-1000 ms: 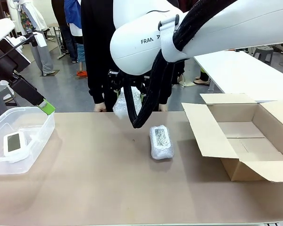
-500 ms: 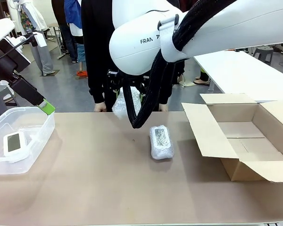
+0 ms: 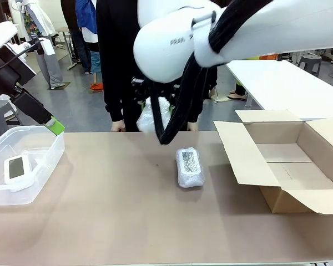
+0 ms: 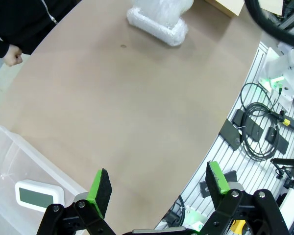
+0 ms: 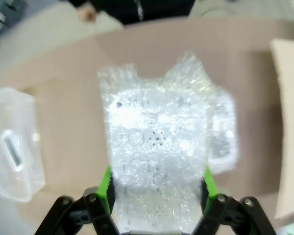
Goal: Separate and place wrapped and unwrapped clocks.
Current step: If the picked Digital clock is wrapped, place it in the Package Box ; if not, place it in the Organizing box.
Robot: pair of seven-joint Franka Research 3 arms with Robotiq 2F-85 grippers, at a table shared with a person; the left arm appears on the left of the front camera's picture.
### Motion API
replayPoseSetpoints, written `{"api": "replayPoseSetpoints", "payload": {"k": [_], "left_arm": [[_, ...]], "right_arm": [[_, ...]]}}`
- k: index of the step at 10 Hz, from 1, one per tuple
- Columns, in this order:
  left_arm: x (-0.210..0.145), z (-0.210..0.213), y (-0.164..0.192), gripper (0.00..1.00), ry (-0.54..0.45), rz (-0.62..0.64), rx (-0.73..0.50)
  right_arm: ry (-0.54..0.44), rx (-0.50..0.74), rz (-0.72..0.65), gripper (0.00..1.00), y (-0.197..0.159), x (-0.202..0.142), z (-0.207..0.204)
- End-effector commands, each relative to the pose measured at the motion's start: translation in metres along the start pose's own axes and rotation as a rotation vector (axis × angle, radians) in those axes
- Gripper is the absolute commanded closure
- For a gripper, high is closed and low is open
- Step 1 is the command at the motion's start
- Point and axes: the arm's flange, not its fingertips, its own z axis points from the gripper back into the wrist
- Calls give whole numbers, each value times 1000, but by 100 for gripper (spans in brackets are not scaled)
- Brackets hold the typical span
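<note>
High in the upper middle of the front view, the right gripper [image 5: 158, 188] had its fingers clamped on a whitish, oblong bubble-wrapped bundle [image 5: 157, 147], holding it clear above the brown worktop [image 3: 111, 221]. At centre frame a second wrapped bundle with a dark speckled panel [image 3: 190, 167] lay flat. At lower left, the bare white rectangular clock with the grey-green screen [image 3: 15, 167] sat inside the clear plastic tub [image 3: 51, 160]. Just above that tub's rim hung the left gripper [image 4: 159, 183], fingers spread wide and empty.

At right stood the open brown cardboard box [image 3: 238, 155], which looked like the home for wrapped pieces. Trouble could come there. Bubble wrap is slick and squashy, so the pinch might let the bundle slide out during a swing. The box's raised near flap could also snag it. And the black cable loop [image 3: 175, 119] dangling under the right arm hung near the lying bundle and might drag it.
</note>
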Motion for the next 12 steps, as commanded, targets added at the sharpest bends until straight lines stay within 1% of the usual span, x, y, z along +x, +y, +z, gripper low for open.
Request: {"api": "replayPoseSetpoints", "payload": {"k": [1,2,3,5,6,7,8,9,11,12], "left_arm": [[0,0,0,0,-2,3,-3],[0,0,0,0,-2,3,-3],[0,0,0,0,-2,3,-3],[0,0,0,0,-2,3,-3],[0,0,0,0,-2,3,-3],[0,0,0,0,-2,3,-3],[0,0,0,0,-2,3,-3],[0,0,0,0,-2,3,-3],[0,0,0,0,-2,3,-3],[0,0,0,0,-2,3,-3]], "right_arm": [[92,-32,60,21,-81,30,20],[149,-25,102,21,-119,42,18],[175,3,87,21,-162,48,11],[162,39,85,21,-232,49,-2],[142,51,74,21,-261,41,-9],[151,41,55,21,-286,36,-13],[167,38,74,21,-312,32,-17],[170,45,48,21,-328,32,-21],[107,35,55,21,-354,28,-44],[94,18,55,21,-366,27,-61]]}}
